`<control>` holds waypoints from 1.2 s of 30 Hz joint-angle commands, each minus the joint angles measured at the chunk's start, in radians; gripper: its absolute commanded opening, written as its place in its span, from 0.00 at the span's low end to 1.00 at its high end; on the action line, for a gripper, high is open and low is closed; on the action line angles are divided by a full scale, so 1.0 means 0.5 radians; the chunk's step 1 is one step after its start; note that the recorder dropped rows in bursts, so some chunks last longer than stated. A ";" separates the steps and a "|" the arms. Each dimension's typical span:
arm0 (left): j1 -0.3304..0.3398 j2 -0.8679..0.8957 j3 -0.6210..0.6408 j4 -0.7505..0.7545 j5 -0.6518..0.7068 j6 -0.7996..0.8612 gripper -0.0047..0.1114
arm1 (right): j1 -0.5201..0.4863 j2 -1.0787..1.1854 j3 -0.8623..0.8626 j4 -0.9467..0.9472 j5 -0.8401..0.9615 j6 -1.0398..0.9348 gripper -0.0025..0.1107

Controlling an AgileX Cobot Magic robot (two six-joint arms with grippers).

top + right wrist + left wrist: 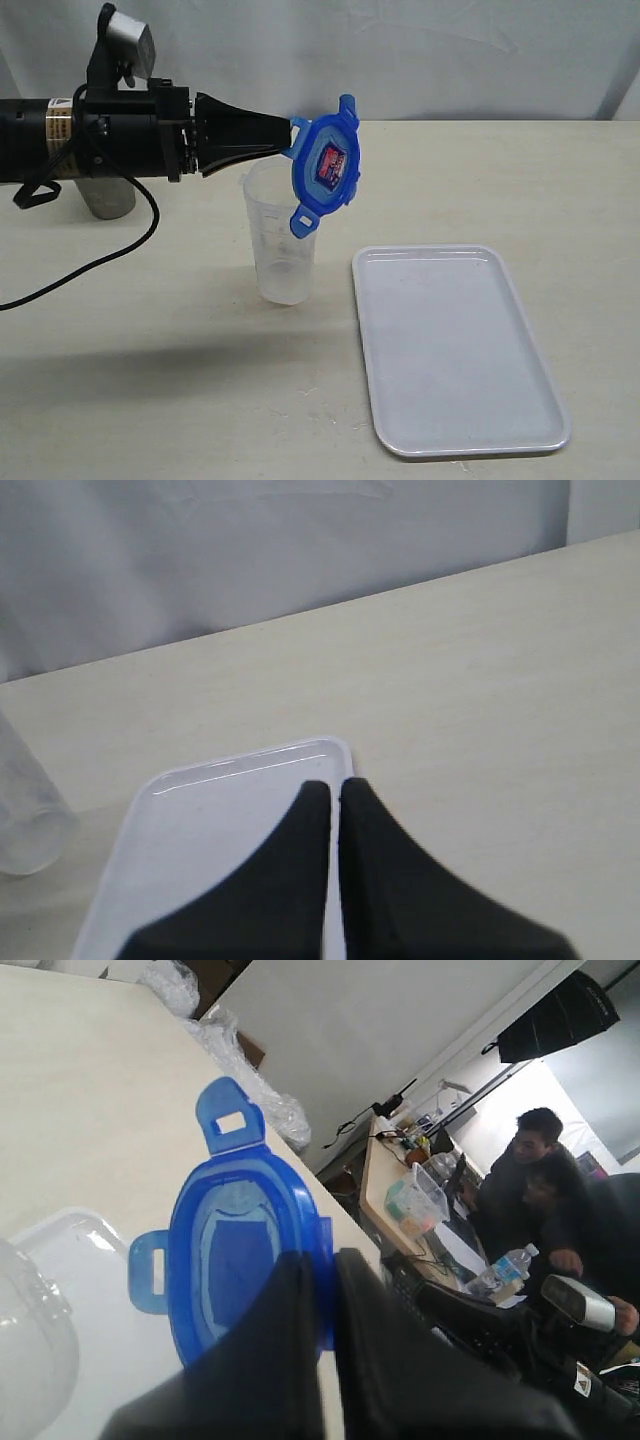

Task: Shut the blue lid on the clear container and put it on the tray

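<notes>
Left end effector (pixel 290 135) comes in level from the side of the clear container (pixel 280 240), just above its open mouth, fingers pinching the blue lid (pixel 325 165) by one edge. The lid is off the container, held on edge and nearly upright. Its labelled face is turned away from the arm, above the container rim on the side nearest the tray (pixel 455 350). Lid's lowest flap overlaps the container rim in the exterior view; touching or not, cannot tell. Left wrist view: the same end effector (pixel 325 1260) is clamped on the lid (pixel 235 1250) rim, showing the lid's underside and two flaps sticking out. The blurred container (pixel 30 1360) and part of the tray (pixel 90 1280) lie beyond it. The container stands upright on the bench (pixel 150 350), empty as far as can be seen. The tray lies flat on the bench just beside the container, not touching it, with nothing on it. A grey steel cup (pixel 105 198) stands well apart from the container on the side away from the tray, partly hidden behind the left arm. A black cable (pixel 100 255) droops from that arm onto the bench. Right end effector (pixel 335 790) shows only in the right wrist view, fingers pressed together with nothing between them. It is clear of the tray (pixel 220 810), pointing toward it, with the container (pixel 25 810) near one tray end.
</notes>
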 commanded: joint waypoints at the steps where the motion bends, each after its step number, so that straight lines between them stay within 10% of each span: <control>1: -0.002 -0.001 0.002 -0.041 -0.042 -0.019 0.04 | -0.005 -0.008 0.007 -0.022 -0.002 -0.019 0.06; 16: -0.002 -0.001 0.002 -0.060 -0.042 -0.015 0.04 | -0.005 -0.008 0.007 0.463 -1.377 0.079 0.06; 29: -0.002 -0.001 0.002 -0.083 -0.042 -0.005 0.04 | -0.005 0.765 -0.996 -0.007 -0.573 0.222 0.06; 36: -0.002 -0.001 0.002 -0.083 -0.042 0.005 0.04 | -0.005 1.487 -1.336 -0.017 -0.119 0.044 0.24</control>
